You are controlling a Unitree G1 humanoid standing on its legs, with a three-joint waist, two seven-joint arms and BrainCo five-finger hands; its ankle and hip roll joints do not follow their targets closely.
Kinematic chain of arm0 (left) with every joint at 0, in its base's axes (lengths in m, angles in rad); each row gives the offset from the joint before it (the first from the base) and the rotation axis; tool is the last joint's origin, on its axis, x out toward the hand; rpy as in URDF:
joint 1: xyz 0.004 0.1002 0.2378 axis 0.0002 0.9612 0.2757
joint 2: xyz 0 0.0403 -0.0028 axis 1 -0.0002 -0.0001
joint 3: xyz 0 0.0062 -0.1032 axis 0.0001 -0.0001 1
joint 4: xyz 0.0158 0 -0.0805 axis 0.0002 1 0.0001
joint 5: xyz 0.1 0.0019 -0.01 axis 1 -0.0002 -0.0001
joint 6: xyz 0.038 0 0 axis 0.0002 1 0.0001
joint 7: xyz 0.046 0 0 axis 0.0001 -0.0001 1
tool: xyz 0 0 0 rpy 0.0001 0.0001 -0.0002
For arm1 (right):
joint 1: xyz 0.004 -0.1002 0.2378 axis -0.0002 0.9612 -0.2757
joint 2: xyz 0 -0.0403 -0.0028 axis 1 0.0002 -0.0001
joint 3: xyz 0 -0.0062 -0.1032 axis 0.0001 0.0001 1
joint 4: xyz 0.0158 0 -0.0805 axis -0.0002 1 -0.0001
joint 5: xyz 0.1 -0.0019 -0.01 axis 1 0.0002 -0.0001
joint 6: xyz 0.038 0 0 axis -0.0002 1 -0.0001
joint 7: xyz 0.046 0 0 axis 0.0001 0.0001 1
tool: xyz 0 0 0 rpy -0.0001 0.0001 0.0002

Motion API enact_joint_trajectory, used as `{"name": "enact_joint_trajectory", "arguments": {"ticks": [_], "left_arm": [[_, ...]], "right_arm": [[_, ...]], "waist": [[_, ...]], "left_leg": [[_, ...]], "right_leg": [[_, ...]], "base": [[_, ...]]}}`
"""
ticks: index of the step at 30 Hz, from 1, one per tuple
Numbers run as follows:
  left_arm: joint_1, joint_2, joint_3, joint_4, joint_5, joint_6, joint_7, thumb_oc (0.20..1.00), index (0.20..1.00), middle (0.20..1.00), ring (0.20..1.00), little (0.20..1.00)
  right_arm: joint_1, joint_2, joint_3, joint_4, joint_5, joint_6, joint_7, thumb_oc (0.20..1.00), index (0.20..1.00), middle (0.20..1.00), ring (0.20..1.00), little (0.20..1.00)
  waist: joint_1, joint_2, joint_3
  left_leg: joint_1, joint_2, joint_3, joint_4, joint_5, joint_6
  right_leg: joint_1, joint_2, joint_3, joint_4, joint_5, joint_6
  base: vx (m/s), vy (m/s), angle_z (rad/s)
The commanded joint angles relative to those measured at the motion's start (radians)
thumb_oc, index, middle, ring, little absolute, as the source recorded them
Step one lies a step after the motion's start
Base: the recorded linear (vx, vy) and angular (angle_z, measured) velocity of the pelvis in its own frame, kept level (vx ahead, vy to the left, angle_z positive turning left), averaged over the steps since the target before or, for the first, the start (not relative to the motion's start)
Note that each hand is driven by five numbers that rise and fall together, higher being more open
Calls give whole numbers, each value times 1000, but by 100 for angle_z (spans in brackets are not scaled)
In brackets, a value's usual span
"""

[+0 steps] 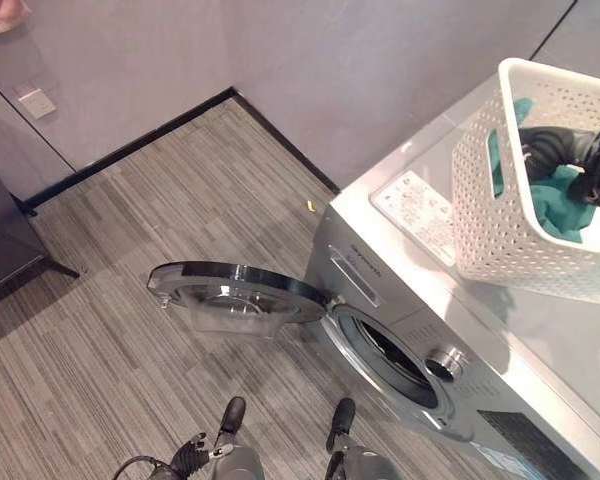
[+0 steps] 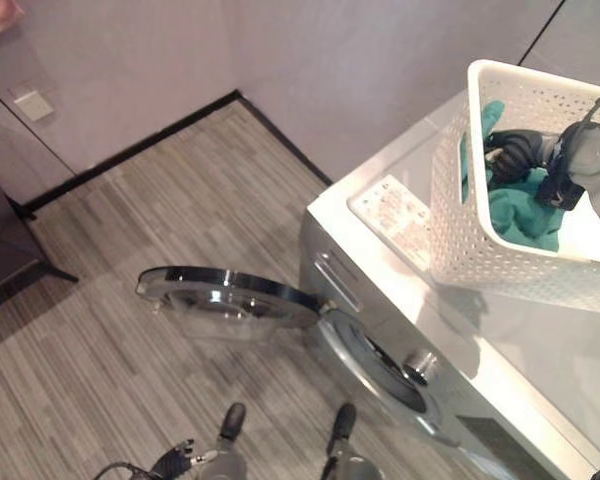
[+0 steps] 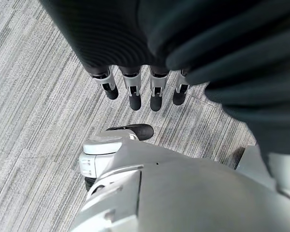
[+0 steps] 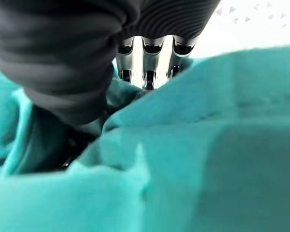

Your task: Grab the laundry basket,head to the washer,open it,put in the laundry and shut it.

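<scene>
The teal laundry, a soft crumpled cloth (image 2: 520,215), is seen lying in the white perforated plastic laundry basket (image 2: 480,250), which stands on the flat top of the silver-grey front-loading washer (image 1: 430,330). The washer's round glass door (image 1: 235,292) is swung fully open over the grey striped floor (image 1: 130,250), so the dark drum opening (image 1: 390,358) is left clear below the basket.

The right hand (image 2: 520,152) is reached down inside the basket and is pressed into the cloth. In the right wrist view its fingers (image 4: 146,63) are sunk between teal folds, and their tips are hidden there; whether they are closed on the cloth cannot be told. The left hand (image 3: 140,89) hangs low over the floor with straight, relaxed fingers, and nothing is held in it.

The cloth is judged light, limp and easily bunched; no stiffness is to be expected, and little risk of damage. A grip on a thick gathered fold near the middle of the heap is judged best, since a hold on a thin edge would probably let the rest trail and catch on the basket's rim. Some drag against the perforated wall may be met as it is lifted out, and the light basket could be shifted with it.
</scene>
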Motion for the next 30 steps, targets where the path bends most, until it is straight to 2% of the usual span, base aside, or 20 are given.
{"name": "enact_joint_trajectory", "arguments": {"ticks": [1,2,3,5,6,8,9,12,15,17,19,23,26,30], "left_arm": [[-17,31,-55,19,-5,-12,5,1000,1000,1000,1000,1000],[-21,25,-56,24,-6,-14,6,1000,1000,1000,1000,1000],[-21,26,-57,24,-6,-14,5,1000,1000,1000,1000,1000],[-25,24,-59,30,-8,-19,8,1000,1000,1000,1000,1000],[-28,21,-58,38,-6,-22,12,1000,1000,1000,1000,1000],[-28,22,-58,42,-5,-24,15,1000,1000,1000,1000,1000],[-27,19,-56,52,-4,-25,19,1000,1000,1000,1000,1000],[-26,16,-49,74,4,-25,31,1000,1000,1000,1000,1000],[-21,18,-43,87,11,-23,40,1000,1000,1000,1000,1000],[-12,16,-36,104,18,-20,51,1000,1000,1000,1000,1000],[-8,15,-33,108,18,-18,54,1000,1000,1000,1000,1000],[0,1,-20,115,25,-10,83,1000,1000,1000,1000,1000],[1,-3,-25,109,24,-9,90,1000,1000,1000,1000,1000],[-3,-15,-35,96,24,-7,109,1000,1000,1000,1000,1000]], "right_arm": [[8,-8,-14,44,67,-36,-62,200,200,200,200,200],[6,-9,-75,68,122,-46,-99,200,200,200,200,200],[10,-9,-79,68,121,-46,-99,200,200,200,200,200],[8,-16,-158,92,193,-58,-141,200,200,200,200,200],[16,-20,-250,126,260,-72,-179,200,200,200,200,200],[22,-18,-290,137,289,-77,-195,200,200,200,200,200],[13,-13,-364,139,359,-91,-233,200,200,200,200,200],[8,4,-479,139,455,-124,-300,200,200,200,200,200],[23,6,-557,123,504,-150,-341,200,200,200,200,200],[14,16,-631,116,548,-187,-403,200,200,200,200,200],[16,20,-660,110,547,-200,-428,200,200,200,200,200],[36,51,-778,40,488,-260,-590,200,200,200,200,200],[38,57,-801,25,466,-268,-629,200,200,200,200,200],[30,46,-860,3,382,-284,-763,200,200,200,200,200]], "waist": [[7,-42,2],[3,-43,-6],[4,-44,-6],[1,-43,-12],[-6,-43,-26],[-8,-45,-32],[-12,-43,-45],[-17,-41,-67],[-19,-42,-79],[-24,-37,-97],[-26,-36,-103],[-31,-30,-126],[-32,-28,-130],[-38,-24,-143]], "left_leg": [[49,29,102,1,2,31],[53,28,104,1,0,32],[54,28,104,1,0,32],[66,28,107,1,-8,31],[69,23,105,1,-11,34],[73,22,106,1,-14,35],[86,18,111,1,-21,36],[105,16,118,1,-33,39],[119,14,122,1,-41,41],[138,10,128,2,-51,44],[145,9,130,2,-55,46],[174,-2,146,3,-75,56],[181,-5,148,4,-79,59],[194,-17,152,5,-91,68]], "right_leg": [[-39,-108,100,184,-137,81],[-33,-109,100,181,-136,81],[-32,-109,100,181,-136,81],[-20,-108,101,181,-138,82],[-12,-112,101,175,-134,84],[-5,-112,102,172,-133,85],[7,-113,103,167,-131,87],[21,-114,108,158,-127,90],[35,-114,111,154,-127,92],[54,-115,114,148,-126,93],[59,-116,117,145,-125,94],[74,-117,134,136,-119,97],[79,-118,139,134,-119,99],[88,-122,149,129,-117,102]], "base": [[0,0,0],[0,0,0],[0,0,0],[0,0,0],[0,0,0],[0,0,0],[35,35,1],[41,27,-7],[41,23,-13],[47,30,-6],[16,12,-1],[37,40,-7],[13,21,-6],[15,27,-8]]}}
